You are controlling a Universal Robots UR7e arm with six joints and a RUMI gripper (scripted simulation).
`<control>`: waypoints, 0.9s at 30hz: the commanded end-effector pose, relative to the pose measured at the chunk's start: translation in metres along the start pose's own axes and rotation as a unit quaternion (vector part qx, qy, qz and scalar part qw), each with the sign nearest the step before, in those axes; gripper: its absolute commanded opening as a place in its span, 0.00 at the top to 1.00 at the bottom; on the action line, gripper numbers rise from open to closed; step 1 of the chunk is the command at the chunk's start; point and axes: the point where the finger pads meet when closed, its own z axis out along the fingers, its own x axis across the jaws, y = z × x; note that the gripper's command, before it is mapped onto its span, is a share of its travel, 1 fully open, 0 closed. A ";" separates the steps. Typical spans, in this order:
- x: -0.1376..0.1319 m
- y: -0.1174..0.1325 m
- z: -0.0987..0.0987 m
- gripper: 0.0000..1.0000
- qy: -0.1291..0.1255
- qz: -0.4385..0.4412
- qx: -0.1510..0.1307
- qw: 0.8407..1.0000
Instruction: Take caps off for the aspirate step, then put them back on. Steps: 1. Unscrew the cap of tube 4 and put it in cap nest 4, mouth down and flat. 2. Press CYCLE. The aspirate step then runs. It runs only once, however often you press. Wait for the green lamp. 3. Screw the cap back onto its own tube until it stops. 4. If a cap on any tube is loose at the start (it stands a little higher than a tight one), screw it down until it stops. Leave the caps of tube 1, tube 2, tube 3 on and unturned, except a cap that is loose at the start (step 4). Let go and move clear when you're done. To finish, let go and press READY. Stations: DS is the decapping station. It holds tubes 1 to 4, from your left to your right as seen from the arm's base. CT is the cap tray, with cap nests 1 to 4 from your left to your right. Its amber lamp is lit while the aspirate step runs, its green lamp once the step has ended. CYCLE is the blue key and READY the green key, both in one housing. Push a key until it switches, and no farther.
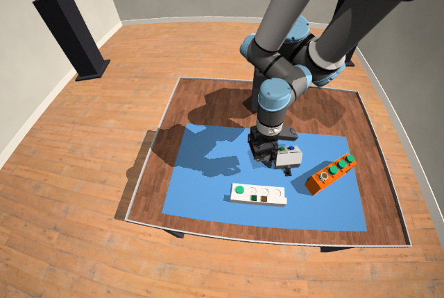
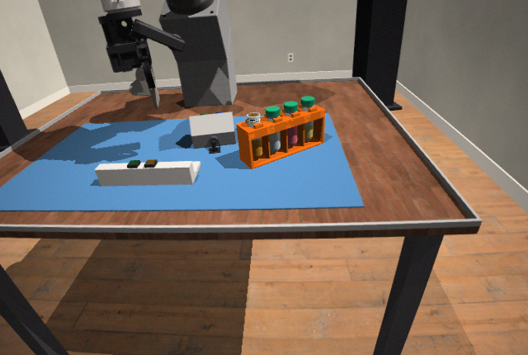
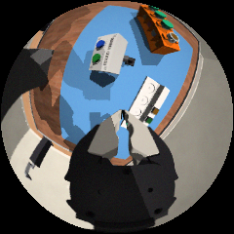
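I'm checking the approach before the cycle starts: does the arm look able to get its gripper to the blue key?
Probably yes: the jaws are shut and look empty, the blue key faces up uncovered on its housing, and nothing seems in between.

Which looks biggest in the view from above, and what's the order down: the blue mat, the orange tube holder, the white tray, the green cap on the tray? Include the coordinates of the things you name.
1. Blue mat (image 1: 200, 202) (image 2: 272, 189) (image 3: 80, 114)
2. White tray (image 1: 258, 202) (image 2: 144, 176) (image 3: 163, 93) and orange tube holder (image 1: 313, 188) (image 2: 245, 146) (image 3: 172, 48): too alike to rank
3. Green cap (image 1: 239, 189) on the tray
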 end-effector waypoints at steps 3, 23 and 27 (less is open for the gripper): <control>-0.015 -0.039 0.010 1.00 -0.002 0.095 -0.019 0.995; -0.015 -0.039 0.010 1.00 -0.002 0.095 -0.019 0.995; -0.015 -0.039 0.010 1.00 -0.002 0.095 -0.019 0.995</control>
